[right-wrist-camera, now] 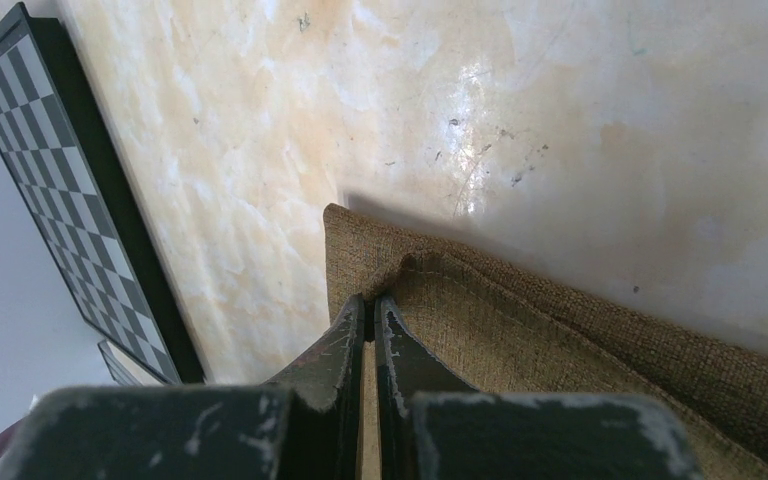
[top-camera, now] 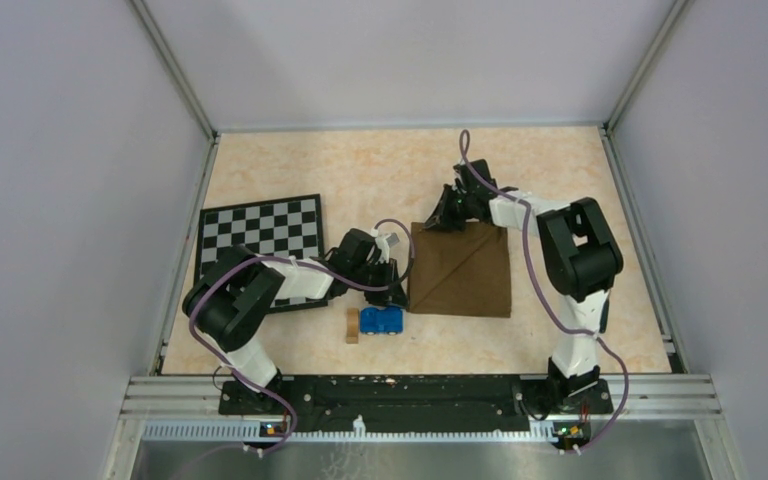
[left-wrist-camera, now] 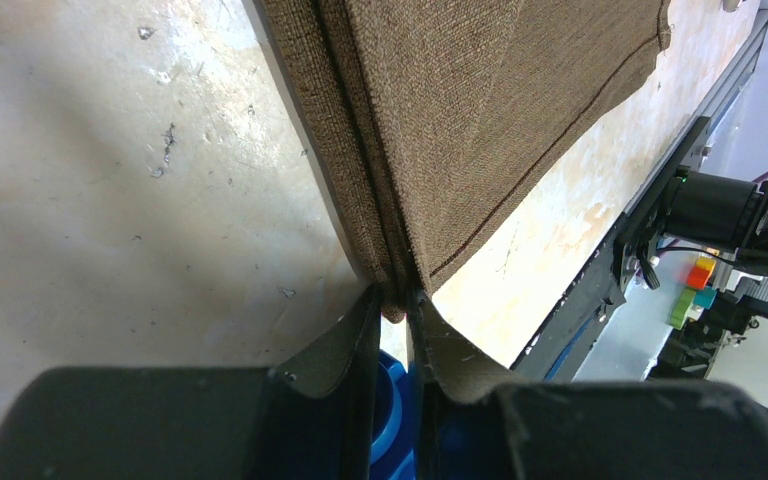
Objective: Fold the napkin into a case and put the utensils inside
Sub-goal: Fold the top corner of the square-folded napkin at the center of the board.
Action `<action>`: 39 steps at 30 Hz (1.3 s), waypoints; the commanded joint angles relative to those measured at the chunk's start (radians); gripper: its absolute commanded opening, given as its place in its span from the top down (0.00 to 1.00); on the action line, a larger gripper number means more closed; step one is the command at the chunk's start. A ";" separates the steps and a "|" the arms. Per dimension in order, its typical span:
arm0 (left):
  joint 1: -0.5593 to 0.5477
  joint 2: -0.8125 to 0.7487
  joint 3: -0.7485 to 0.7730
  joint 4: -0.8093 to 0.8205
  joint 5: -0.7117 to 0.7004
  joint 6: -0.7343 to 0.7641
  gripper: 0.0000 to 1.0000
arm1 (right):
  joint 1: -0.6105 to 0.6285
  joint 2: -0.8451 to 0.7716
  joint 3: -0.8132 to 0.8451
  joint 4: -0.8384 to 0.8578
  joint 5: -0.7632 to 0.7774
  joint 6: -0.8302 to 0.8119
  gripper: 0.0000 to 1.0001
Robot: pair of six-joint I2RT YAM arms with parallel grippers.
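A black-and-white checkered mat [top-camera: 260, 235] lay at the table's [top-camera: 560, 180] left side, apart from the work. Just right of it, the left gripper [top-camera: 395, 285] had its jaws drawn narrow on the near-left corner of the dark brown napkin [top-camera: 460, 270]. The left wrist view showed the fingertips pinching several stacked layers of cloth [left-wrist-camera: 480, 120], apparently to keep the fold aligned. Below that gripper sat a small tan wooden block [top-camera: 352, 325] and, just beside it, a blue object [top-camera: 384, 320], both near the napkin but not touching it.

The napkin lay flat at the table's centre, folded to a rough square with a diagonal crease. At its far-left corner the right gripper [top-camera: 443, 218] was clamped almost fully together on a raised lip of fabric [right-wrist-camera: 560, 330]. With both corners of the left edge held, the two arms looked set for another fold toward a narrower case.

How many layers each gripper held could not be told. The blue object's identity was unclear, and no utensils could be made out.
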 commanded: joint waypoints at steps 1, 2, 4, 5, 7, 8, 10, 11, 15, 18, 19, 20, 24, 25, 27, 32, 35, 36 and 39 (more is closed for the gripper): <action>-0.007 0.040 -0.027 -0.132 -0.101 0.047 0.77 | -0.007 0.028 0.060 0.023 -0.010 -0.024 0.98; -0.008 0.040 -0.026 -0.135 -0.104 0.049 0.78 | -0.007 0.031 0.060 0.025 -0.014 -0.024 0.98; -0.007 0.039 -0.023 -0.139 -0.103 0.050 0.77 | -0.007 0.036 0.063 0.025 -0.016 -0.025 0.97; -0.008 0.038 -0.023 -0.141 -0.104 0.051 0.76 | -0.007 0.037 0.064 0.025 -0.015 -0.027 0.96; -0.007 0.032 -0.020 -0.145 -0.107 0.051 0.74 | -0.007 0.043 0.068 0.025 -0.018 -0.032 0.94; -0.007 0.027 -0.019 -0.149 -0.107 0.051 0.74 | -0.007 0.047 0.071 0.025 -0.019 -0.032 0.94; -0.008 0.012 -0.014 -0.162 -0.111 0.050 0.72 | -0.007 0.056 0.081 0.021 -0.022 -0.035 0.94; -0.007 0.003 -0.010 -0.164 -0.114 0.049 0.70 | -0.007 0.062 0.085 0.019 -0.026 -0.037 0.93; -0.006 -0.045 0.005 -0.217 -0.134 0.051 0.65 | -0.007 0.076 0.102 0.011 -0.043 -0.043 0.92; -0.005 -0.088 0.040 -0.285 -0.178 0.066 0.64 | -0.005 0.072 0.102 0.007 -0.046 -0.048 0.88; -0.005 -0.103 0.058 -0.313 -0.197 0.070 0.64 | -0.005 0.071 0.104 0.005 -0.046 -0.048 0.87; -0.004 -0.116 0.076 -0.338 -0.211 0.075 0.65 | -0.007 0.069 0.106 0.003 -0.046 -0.049 0.87; -0.005 -0.151 0.153 -0.351 -0.174 0.081 0.77 | -0.005 0.069 0.108 -0.002 -0.048 -0.054 0.87; -0.007 -0.146 0.165 -0.325 -0.141 0.075 0.79 | -0.007 0.069 0.109 -0.002 -0.049 -0.051 0.86; -0.011 -0.109 0.174 -0.246 -0.053 0.052 0.82 | -0.006 0.069 0.107 0.003 -0.053 -0.047 0.86; -0.032 0.015 0.176 -0.095 0.068 -0.007 0.93 | -0.004 0.066 0.106 -0.001 -0.055 -0.045 0.86; -0.034 0.054 0.145 -0.060 0.059 -0.016 0.95 | -0.005 0.061 0.099 0.001 -0.058 -0.046 0.85; -0.034 0.065 0.132 -0.050 0.054 -0.017 0.95 | -0.004 0.060 0.098 0.002 -0.059 -0.048 0.85; -0.032 0.110 0.103 -0.034 0.031 -0.017 0.96 | -0.004 0.058 0.100 0.004 -0.070 -0.051 0.79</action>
